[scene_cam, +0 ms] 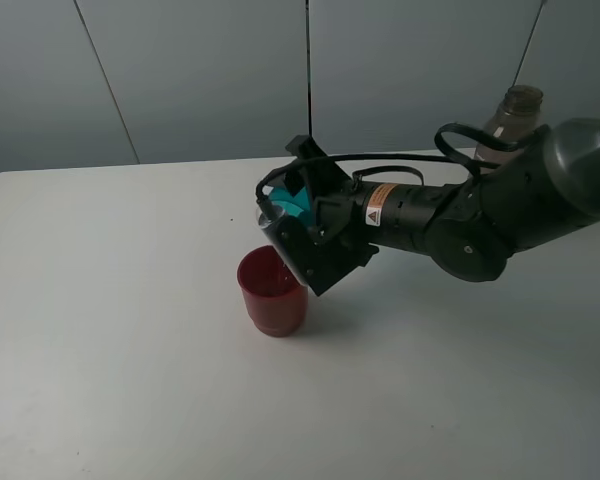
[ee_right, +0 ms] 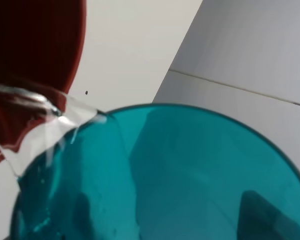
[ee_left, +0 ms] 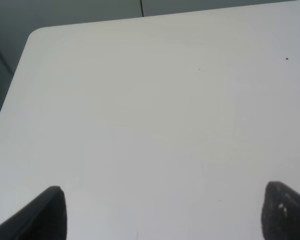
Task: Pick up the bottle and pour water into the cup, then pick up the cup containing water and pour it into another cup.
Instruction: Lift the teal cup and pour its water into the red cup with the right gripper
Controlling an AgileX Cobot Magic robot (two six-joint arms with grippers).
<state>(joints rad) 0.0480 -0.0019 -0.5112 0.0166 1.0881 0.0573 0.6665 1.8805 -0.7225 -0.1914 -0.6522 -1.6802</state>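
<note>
Teal plastic cup [scene_cam: 298, 203] — likely light, thin-walled, slick when wet — sits tipped mid-frame over the red cup [scene_cam: 272, 290], right gripper [scene_cam: 288, 218] clamped on its wall; hold mid-body, squeeze gently.

Exterior high view: we see only slivers of the teal cup [scene_cam: 298, 205]. The right gripper [scene_cam: 288, 222] clasping it covers most of its wall. The bottle [scene_cam: 510, 118] shows neck and shoulder only, its lower body hidden behind the arm.

Right wrist view: teal cup [ee_right: 190, 175] and red cup [ee_right: 35, 50] both run off the frame.

Left wrist view: of the left gripper [ee_left: 167, 214] we see two fingertips [ee_left: 49, 216], the rest cut off. Dark speck [ee_left: 287, 58]: too small to identify.
</note>
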